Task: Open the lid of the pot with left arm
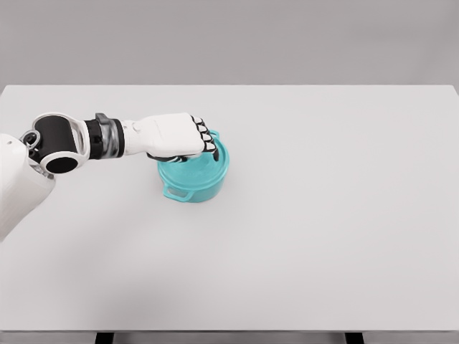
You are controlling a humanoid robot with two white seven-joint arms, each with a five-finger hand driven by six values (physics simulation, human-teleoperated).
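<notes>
On the white table (pixel 323 236), left of centre, sits the teal pot (pixel 197 179), upright, lid (pixel 208 166) still on it. Left hand (pixel 176 136) lies over the lid from the left side, fingers (pixel 206 140) curled down onto the lid top, covering the knob area; can't tell if it grips the knob. 1 pot side handle (pixel 177 192) points toward the camera.

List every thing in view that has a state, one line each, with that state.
pot: upright on the table, partly covered by the hand from above.
lid: on the pot, not lifted.
left hand: over the lid, fingers curled down at its middle; grip itself hidden.
table: bears only the pot.
right hand: not in view.
</notes>
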